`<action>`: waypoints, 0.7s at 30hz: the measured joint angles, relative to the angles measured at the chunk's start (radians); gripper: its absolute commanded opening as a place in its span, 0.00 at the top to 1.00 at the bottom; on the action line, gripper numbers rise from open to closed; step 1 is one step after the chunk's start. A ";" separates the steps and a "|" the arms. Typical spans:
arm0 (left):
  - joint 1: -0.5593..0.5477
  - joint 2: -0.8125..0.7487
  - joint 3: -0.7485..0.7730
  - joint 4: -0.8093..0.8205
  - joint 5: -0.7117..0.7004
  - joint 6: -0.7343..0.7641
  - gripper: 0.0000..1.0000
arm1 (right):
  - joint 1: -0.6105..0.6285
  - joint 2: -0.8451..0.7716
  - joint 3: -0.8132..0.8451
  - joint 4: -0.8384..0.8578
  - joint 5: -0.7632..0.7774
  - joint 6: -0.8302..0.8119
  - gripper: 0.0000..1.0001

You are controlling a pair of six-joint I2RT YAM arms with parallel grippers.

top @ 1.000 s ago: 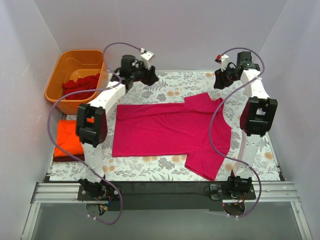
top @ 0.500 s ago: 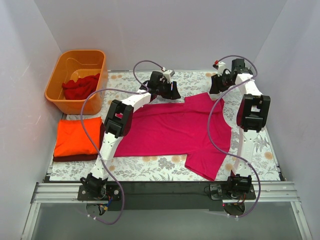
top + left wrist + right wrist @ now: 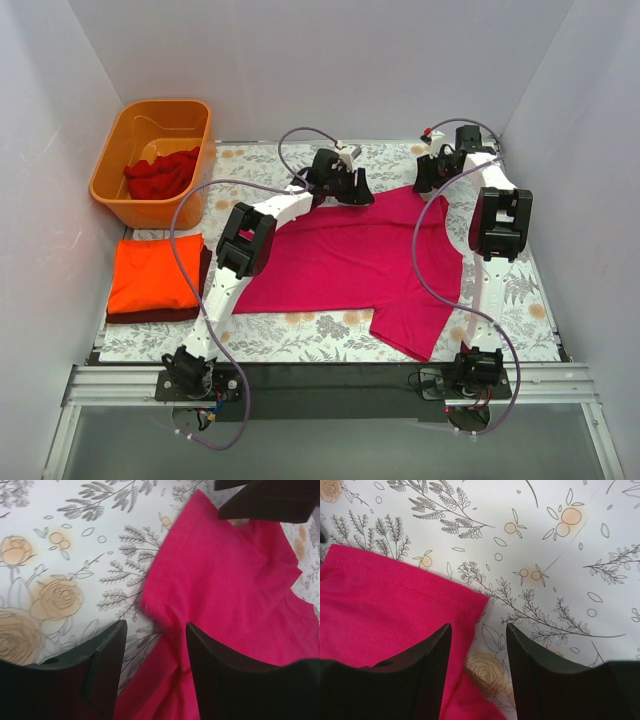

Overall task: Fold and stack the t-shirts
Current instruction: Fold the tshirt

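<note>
Four t-shirts [image 3: 340, 255] [image 3: 155, 272] [image 3: 150, 316] [image 3: 160, 175]; one orange tub [image 3: 150, 115]; two robot arms [image 3: 245, 240] [image 3: 498, 222].

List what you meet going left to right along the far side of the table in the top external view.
Orange tub, with a dark red t-shirt inside → left arm's fingers → right arm's fingers. The magenta t-shirt spans both sets of fingers, so it is left out.

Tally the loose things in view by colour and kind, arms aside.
Magenta-pink t-shirt, spread flat: 1
Orange t-shirt, folded: 1
Dark maroon t-shirt, under the orange: 1
Deep red t-shirt, crumpled: 1
Orange tub, holding the red: 1
Total: 5
</note>
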 measured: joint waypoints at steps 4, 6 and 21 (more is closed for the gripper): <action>-0.023 0.014 0.008 0.030 -0.004 -0.010 0.51 | 0.009 0.014 -0.004 0.022 -0.005 0.009 0.48; -0.029 0.021 0.014 0.037 -0.007 -0.011 0.52 | 0.013 0.016 -0.004 0.029 -0.006 0.011 0.51; -0.032 0.109 0.111 0.093 -0.062 0.002 1.00 | 0.018 0.025 -0.023 0.050 -0.079 0.018 0.99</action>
